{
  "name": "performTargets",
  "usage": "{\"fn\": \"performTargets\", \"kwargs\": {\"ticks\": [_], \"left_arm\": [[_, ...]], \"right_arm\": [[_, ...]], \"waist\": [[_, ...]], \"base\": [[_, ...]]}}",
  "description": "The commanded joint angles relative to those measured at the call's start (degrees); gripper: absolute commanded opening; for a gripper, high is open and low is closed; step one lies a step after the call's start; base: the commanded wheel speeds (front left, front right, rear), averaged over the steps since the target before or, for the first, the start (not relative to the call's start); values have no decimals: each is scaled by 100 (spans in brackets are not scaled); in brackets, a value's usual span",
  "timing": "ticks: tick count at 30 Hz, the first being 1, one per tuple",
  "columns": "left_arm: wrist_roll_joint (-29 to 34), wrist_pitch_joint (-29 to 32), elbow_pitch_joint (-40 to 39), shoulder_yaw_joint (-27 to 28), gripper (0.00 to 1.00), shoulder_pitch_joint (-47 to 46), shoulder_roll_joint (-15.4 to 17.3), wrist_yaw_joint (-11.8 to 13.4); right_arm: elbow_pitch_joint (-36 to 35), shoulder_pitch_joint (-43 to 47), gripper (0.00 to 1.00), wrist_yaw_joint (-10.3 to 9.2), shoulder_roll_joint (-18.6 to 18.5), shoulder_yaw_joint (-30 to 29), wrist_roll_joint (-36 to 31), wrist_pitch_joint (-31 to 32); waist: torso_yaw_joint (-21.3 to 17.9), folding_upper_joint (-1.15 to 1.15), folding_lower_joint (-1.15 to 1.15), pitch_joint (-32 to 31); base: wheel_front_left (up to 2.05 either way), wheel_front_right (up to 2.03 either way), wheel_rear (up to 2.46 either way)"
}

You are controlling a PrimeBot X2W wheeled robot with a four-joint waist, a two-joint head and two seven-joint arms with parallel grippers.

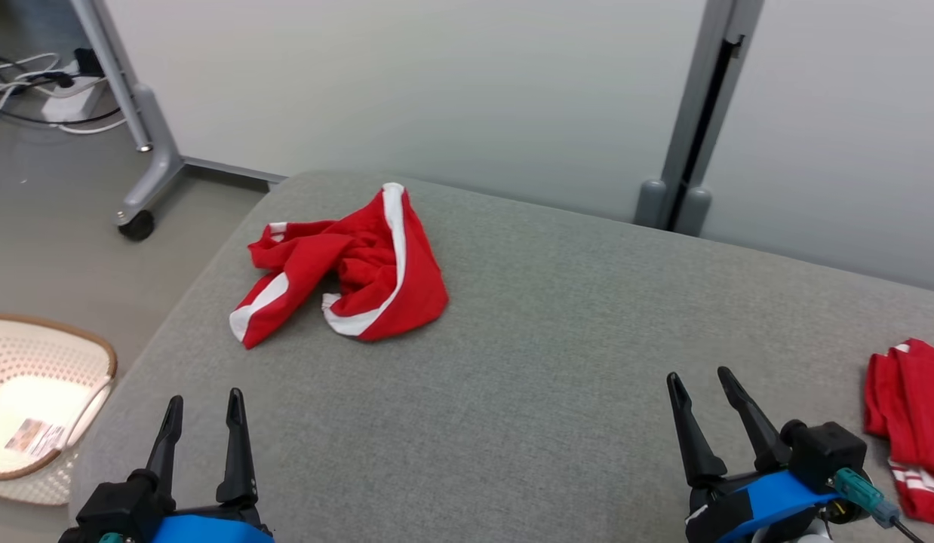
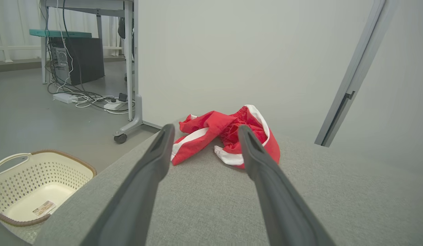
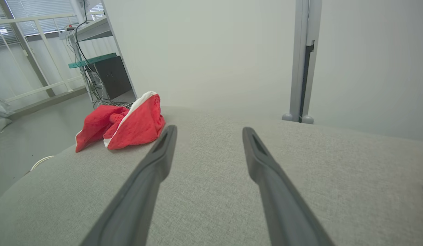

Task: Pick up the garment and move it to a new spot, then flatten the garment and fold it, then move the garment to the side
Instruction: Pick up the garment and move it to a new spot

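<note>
Red shorts (image 1: pixel 346 264) heaped on the grey cushion (image 1: pixel 557 339).
Shorts at 11 o'clock; left claw (image 1: pixel 204 403) at 7, right claw (image 1: pixel 699 377) at 5, both spread wide and empty.

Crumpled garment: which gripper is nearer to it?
Left. The left gripper, open, has the crumpled garment ahead and slightly right. The right gripper, open, is farther, seeing it ahead and well left.

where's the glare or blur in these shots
Head view: the basket glows overexposed inside, the crumpled red garment is sharp with a soft shadow; left wrist view: the left hand looks soft up close; right wrist view: even light, the window washed out.
</note>
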Motion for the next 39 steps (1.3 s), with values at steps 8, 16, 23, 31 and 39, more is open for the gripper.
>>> {"fn": "performTargets", "kwargs": {"ticks": [8, 16, 23, 31, 39], "left_arm": [[-38, -15, 62, 140, 100, -38, 7, -6], [-299, 30, 214, 175, 100, -258, 114, -6], [-512, 1310, 139, 17, 100, -1330, 695, -6], [-1149, 2949, 567, -13, 100, -2750, 1361, -6], [-1855, 3969, 1595, 27, 100, -3705, 1826, -6]], "right_arm": [[-8, -101, 100, 1, -17, 83, 16, -30], [-160, -126, 100, 1, -39, 150, 28, -30], [-309, -159, 100, 1, -18, 235, 53, -30], [-292, -245, 100, 1, -30, 303, 30, -29], [-382, -613, 100, 1, -93, 413, -2, -29]], "waist": [[261, -1, 0, 89], [94, -1, 0, 91], [-263, -1, 0, 55], [-1060, -1, 0, 355], [-1894, -1, 0, 1110]], "base": [[0, 0, 0], [0, 0, 0], [0, 0, 0], [0, 0, 0], [0, 0, 0]]}}
